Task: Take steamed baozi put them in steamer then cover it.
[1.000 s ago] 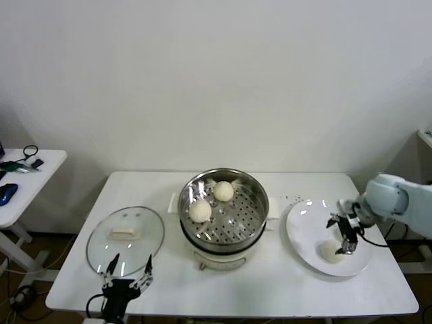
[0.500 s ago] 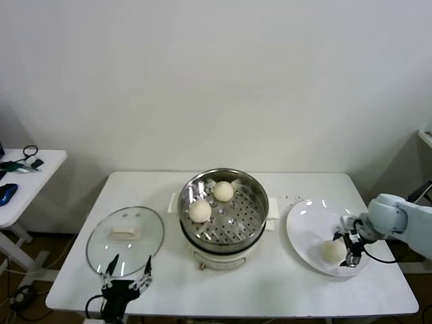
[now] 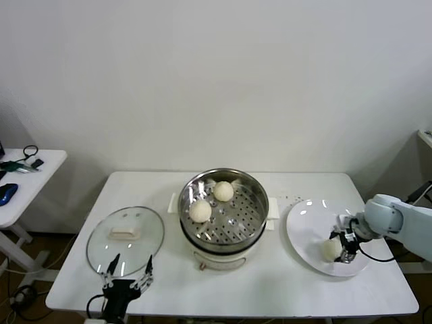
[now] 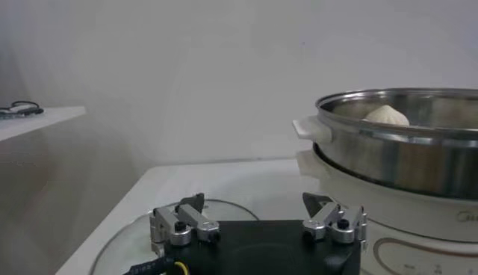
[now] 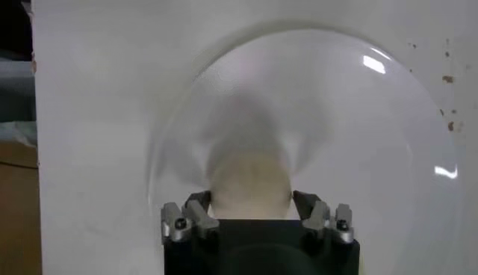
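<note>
One steamed baozi [image 3: 330, 249] lies on the white plate [image 3: 304, 223] at the right. My right gripper [image 3: 341, 248] is starting to close around it; in the right wrist view its fingers [image 5: 200, 205] are on both sides of the baozi [image 5: 250, 179]. Two more baozi [image 3: 200, 210] [image 3: 223, 191] sit in the steamer [image 3: 260, 202] at the table's middle. The glass cover [image 3: 145, 229] lies flat on the table at the left. My left gripper [image 3: 128, 266] waits open at the front edge just before the cover, nothing between its fingers. In the left wrist view, the left gripper [image 4: 254, 202] faces the cover [image 4: 224, 213] and the steamer [image 4: 403, 149].
The steamer stands on a white electric pot base [image 3: 216, 256]. A small side table [image 3: 20, 182] with cables and a blue object stands off to the left. The plate reaches close to the table's right front edge [image 3: 405, 297].
My right gripper came down around the baozi on the plate and began to close its fingers. The baozi shifted slightly. The left arm stayed still.
</note>
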Robot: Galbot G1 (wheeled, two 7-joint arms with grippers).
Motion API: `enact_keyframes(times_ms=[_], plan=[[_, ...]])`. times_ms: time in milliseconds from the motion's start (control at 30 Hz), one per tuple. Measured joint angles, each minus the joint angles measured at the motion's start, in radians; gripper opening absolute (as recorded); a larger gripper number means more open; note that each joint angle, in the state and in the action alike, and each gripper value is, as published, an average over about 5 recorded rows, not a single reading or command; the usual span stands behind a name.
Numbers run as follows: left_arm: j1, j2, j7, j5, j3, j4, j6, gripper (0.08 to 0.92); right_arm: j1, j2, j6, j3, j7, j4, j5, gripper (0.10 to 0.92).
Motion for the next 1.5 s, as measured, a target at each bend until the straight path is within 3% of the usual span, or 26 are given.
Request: enact_keyframes(times_ms=[400, 867, 1167, 1500], plan=[[0.004, -0.003, 0.000, 0.007, 0.001, -0.013, 0.003, 0.823, 0.203, 0.027, 0.088, -0.136, -0.063, 0.021, 0.039, 0.661], [0.013, -0.003, 0.001, 0.018, 0.003, -0.016, 0.001, 0.823, 0.785, 0.339, 0.529, -0.369, -0.179, 0.092, 0.137, 0.661], [0.024, -0.003, -0.006, 0.008, -0.015, -0.022, -0.005, 0.823, 0.807, 0.534, 0.679, -0.357, -0.164, 0.168, 0.031, 0.661], [0.021, -0.003, -0.010, 0.005, -0.019, -0.014, -0.001, 0.823, 0.660, 0.656, 0.722, -0.351, -0.096, 0.154, -0.142, 0.656]])
